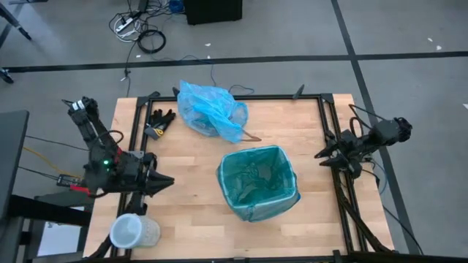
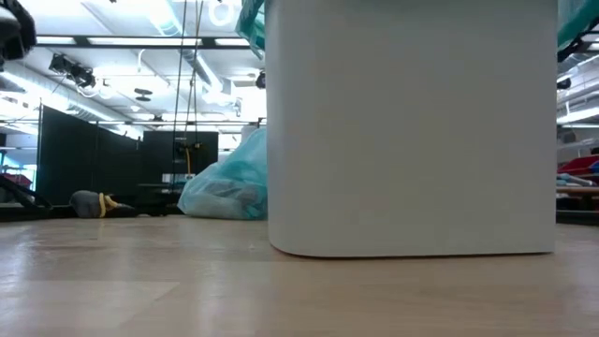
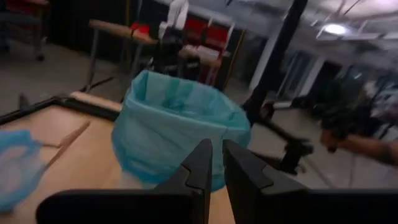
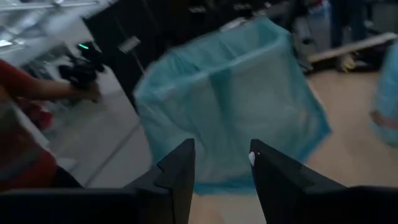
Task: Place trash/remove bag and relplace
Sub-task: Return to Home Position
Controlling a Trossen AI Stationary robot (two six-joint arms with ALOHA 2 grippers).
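A white bin (image 1: 259, 183) (image 2: 412, 122) stands in the middle of the table, lined with a darker teal-green bag (image 3: 177, 130) (image 4: 230, 99) folded over its rim. The light sky-blue bag (image 1: 210, 109) (image 2: 225, 187) lies bunched and filled on the table's far side, resting on its underside. A thin brown strip (image 1: 252, 136) lies beside it. No other trash shows loose. My left gripper (image 1: 170, 181) (image 3: 215, 149) hovers at the table's left edge, pointing at the bin, fingers nearly together. My right gripper (image 1: 319, 157) (image 4: 222, 152) hovers open at the right edge, also facing the bin.
Black gloves (image 1: 161, 120) lie near the far left corner. A clear round container (image 1: 131, 231) stands at the near left corner. Black frame rails (image 1: 325, 124) run along the table's sides. Bare wood lies between the bin and each gripper.
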